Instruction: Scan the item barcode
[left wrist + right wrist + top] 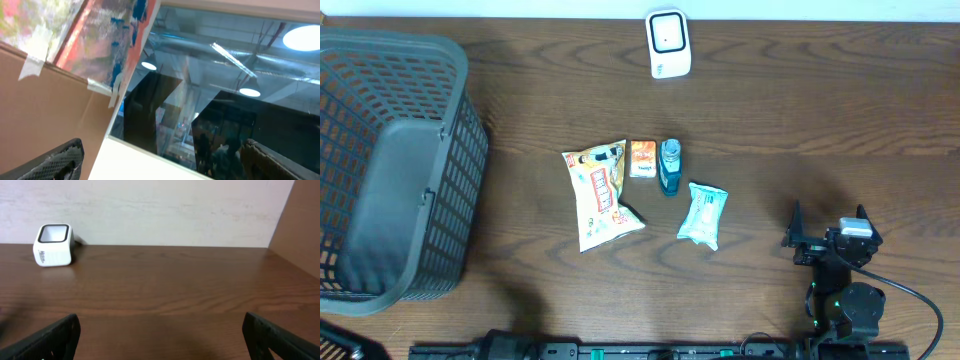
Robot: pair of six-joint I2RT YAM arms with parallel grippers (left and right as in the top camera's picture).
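Both spread and empty: the right tool (829, 225) sits near the pale-blue packet (703, 214), which lies flat mid-way across the worktop (800, 110); the left tool (162, 159) points upward. The packet looks light, soft and slippery-filmed, so pinch across its narrow width.

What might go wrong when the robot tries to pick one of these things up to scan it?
1. The orange packet and teal bottle sit very close side by side, so the open right gripper might bump or grab both.
2. The scanner stands far off at the back, so a floppy thing like the blue pack may slip on the way there.
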